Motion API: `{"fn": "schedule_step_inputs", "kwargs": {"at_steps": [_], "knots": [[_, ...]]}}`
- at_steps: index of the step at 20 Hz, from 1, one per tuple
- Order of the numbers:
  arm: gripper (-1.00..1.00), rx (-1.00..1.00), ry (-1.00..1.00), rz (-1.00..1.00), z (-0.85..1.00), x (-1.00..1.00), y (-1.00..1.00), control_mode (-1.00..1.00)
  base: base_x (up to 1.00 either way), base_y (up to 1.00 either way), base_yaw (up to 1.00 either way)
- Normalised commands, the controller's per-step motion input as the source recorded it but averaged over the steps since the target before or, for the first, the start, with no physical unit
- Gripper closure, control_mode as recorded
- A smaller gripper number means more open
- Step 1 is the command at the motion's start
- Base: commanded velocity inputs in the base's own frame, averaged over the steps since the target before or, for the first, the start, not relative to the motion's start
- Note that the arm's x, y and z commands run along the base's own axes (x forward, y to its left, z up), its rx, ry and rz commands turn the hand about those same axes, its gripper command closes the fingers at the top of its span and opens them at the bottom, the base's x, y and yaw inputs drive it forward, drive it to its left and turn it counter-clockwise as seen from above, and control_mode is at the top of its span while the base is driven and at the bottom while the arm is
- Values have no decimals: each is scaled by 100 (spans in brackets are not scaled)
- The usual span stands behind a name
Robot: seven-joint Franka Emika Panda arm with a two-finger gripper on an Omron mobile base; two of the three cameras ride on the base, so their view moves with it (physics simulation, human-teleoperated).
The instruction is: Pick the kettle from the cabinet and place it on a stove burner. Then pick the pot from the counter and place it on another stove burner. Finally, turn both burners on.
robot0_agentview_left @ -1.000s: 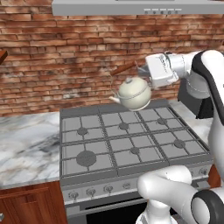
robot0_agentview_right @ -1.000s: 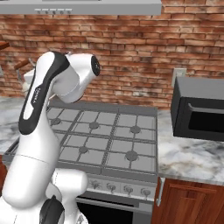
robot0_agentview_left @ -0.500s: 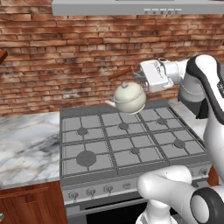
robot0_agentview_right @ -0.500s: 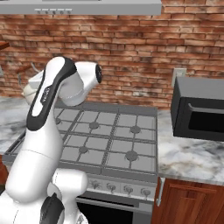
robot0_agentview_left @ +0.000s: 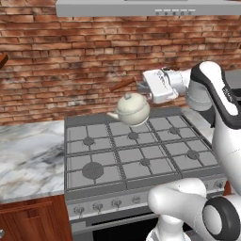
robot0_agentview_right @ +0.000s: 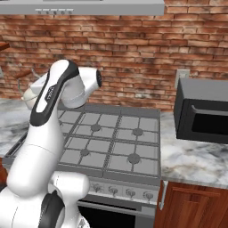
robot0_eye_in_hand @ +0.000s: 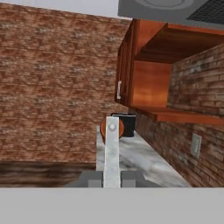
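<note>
1. Hand (robot0_agentview_left: 139, 86) pinched shut on the kettle's (robot0_agentview_left: 133, 108) handle, reddish-brown wooden piece sticking out left of the hand; kettle hangs below it, tilted, spout pointing left.
2. Kettle is in the air over the far middle of the cooktop (robot0_agentview_left: 136, 153), above the far centre burner (robot0_agentview_left: 133, 135), not touching the grates.
3. Left base view gives the whole kettle and the grip; right base view has the arm's white upper link in front, just a cream sliver of kettle (robot0_agentview_right: 29, 95) and the wooden handle tip (robot0_agentview_right: 23, 74) poking out at far left.
4. Hand view looks sideways along the brick wall: a pale metal strip with a round reddish-brown piece (robot0_eye_in_hand: 112, 127) in the centre, then the cabinet (robot0_eye_in_hand: 151, 83) with its plank ledge, marble surface (robot0_eye_in_hand: 139, 158) below.
5. Arm comes up from the right in the left base view, elbow high, forearm level and reaching left towards the wall.
6. Right base view also shows a black microwave (robot0_agentview_right: 201, 110) on the right-hand surface (robot0_agentview_right: 191, 160).
7. Knob row (robot0_agentview_left: 99, 205) along the cooktop's near edge.
</note>
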Motion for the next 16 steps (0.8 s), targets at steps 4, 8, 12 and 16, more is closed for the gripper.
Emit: {"fn": "schedule_step_inputs", "kwargs": {"at_steps": [4, 8, 12, 16], "knots": [[100, 0, 0, 4, -18, 16, 16, -100, 0, 0, 0], [100, 0, 0, 4, -20, 12, 10, -100, 0, 0, 0], [100, 0, 0, 5, -22, 11, 8, -100, 0, 0, 0], [100, 1, 0, 6, -21, 7, 8, -100, 0, 0, 0]]}}
